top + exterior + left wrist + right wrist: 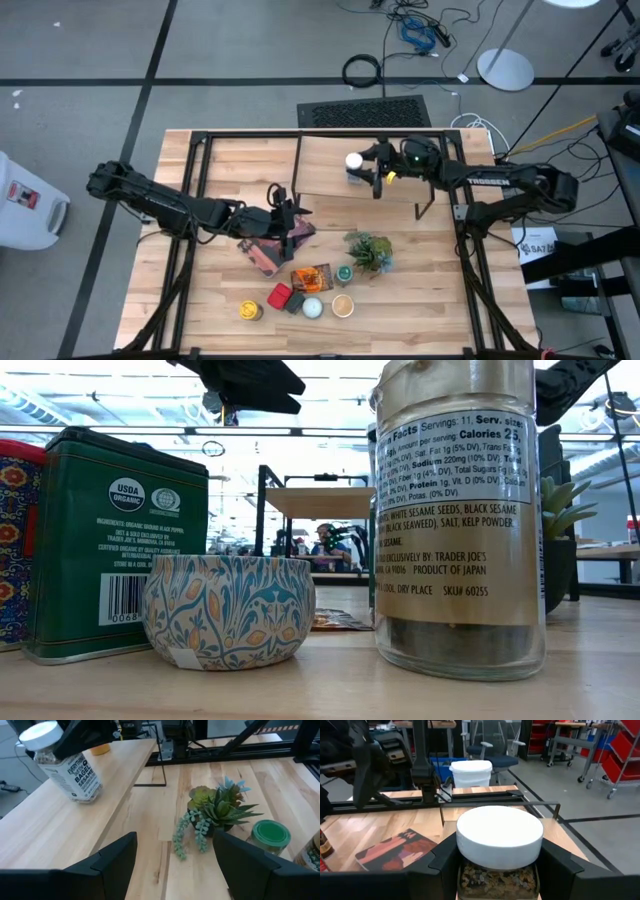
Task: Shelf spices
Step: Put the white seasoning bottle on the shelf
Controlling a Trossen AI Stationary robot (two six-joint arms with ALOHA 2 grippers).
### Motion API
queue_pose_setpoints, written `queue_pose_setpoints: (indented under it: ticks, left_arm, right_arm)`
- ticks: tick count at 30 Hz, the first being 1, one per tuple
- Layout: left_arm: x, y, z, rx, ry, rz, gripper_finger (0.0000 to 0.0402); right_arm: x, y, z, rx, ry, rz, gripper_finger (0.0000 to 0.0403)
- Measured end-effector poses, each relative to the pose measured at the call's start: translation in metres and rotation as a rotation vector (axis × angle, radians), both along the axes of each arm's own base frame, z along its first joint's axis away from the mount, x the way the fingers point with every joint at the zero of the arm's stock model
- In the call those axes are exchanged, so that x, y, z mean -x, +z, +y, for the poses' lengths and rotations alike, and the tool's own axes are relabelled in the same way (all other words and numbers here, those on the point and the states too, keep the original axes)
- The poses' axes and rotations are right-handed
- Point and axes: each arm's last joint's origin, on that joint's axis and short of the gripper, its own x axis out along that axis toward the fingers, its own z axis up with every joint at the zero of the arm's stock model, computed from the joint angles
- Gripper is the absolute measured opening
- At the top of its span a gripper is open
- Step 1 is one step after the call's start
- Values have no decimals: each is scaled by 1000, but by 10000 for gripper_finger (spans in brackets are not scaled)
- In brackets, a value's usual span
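1. High view: even, diffuse overhead light; the wooden table (240,160) is bright and evenly lit, and the arms cast only soft, faint shadows. Straight lines bow slightly toward the 3 and 9 o'clock edges.
2. Low view: strongly backlit by bright ceiling lights at 12 o'clock. The near label of the tall jar (460,520) is sharp; the room behind is washed out and soft.
3. Left wrist view: clear daylight-like light; the potted plant (217,812) is sharp, while the dark fingers (107,865) at 6 o'clock are blurred.
4. Right wrist view: the white lid (500,836) is bright, nearly glaring; the fingers beside it lie in shadow, and the background is mildly soft.
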Motion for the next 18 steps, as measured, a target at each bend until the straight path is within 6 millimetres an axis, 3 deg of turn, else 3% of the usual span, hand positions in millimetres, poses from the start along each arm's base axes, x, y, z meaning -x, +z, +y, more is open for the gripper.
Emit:
queue_pose_setpoints:
  ticks: [11,18]
  left_arm:
    - [0,0,0,0,0,0,271]
    - [0,0,0,0,0,0,271]
  right_arm:
    - [1,-2,-3,-52,-13,19,188]
    - [3,-8,-4,-89,-22,67,214]
